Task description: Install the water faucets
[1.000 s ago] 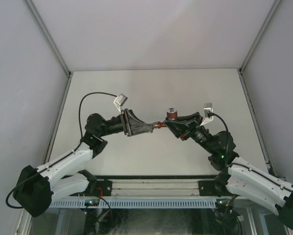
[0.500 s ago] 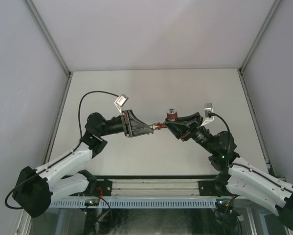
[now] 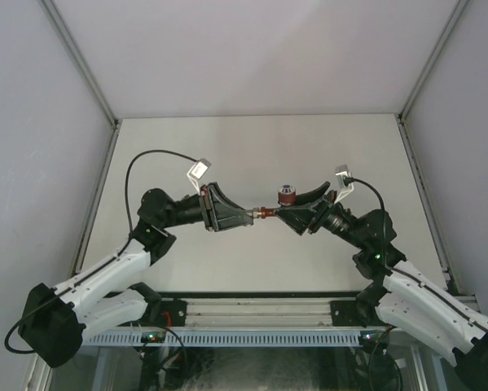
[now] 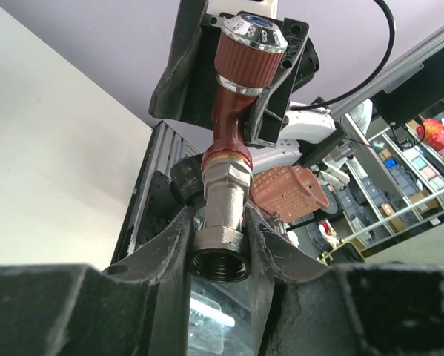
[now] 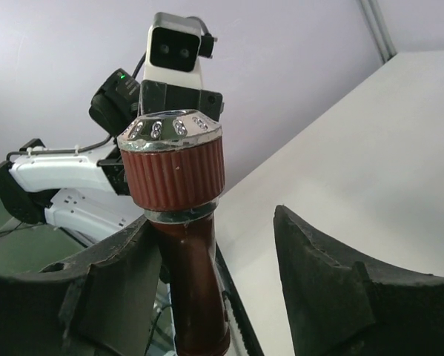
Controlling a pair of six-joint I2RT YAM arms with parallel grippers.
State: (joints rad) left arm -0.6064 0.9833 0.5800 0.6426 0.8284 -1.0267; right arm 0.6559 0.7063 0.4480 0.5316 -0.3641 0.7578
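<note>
Over the white table [image 3: 227, 147], near its middle, the water faucet [image 3: 268, 213] hangs. The left gripper [image 3: 250, 217] squeezes its silver fitting [image 4: 223, 200]. The right gripper [image 3: 289, 205] is open around its red tap body [image 5: 193, 289].

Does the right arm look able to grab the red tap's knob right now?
Likely yes: the knob stands bare just beyond the right gripper's open jaws; the left gripper holds only the silver fitting.

Robotics lab: white-walled booth [image 3: 244, 57], aluminium rail [image 3: 260, 305], stocked storage shelves [image 4: 414, 170] beyond.
</note>
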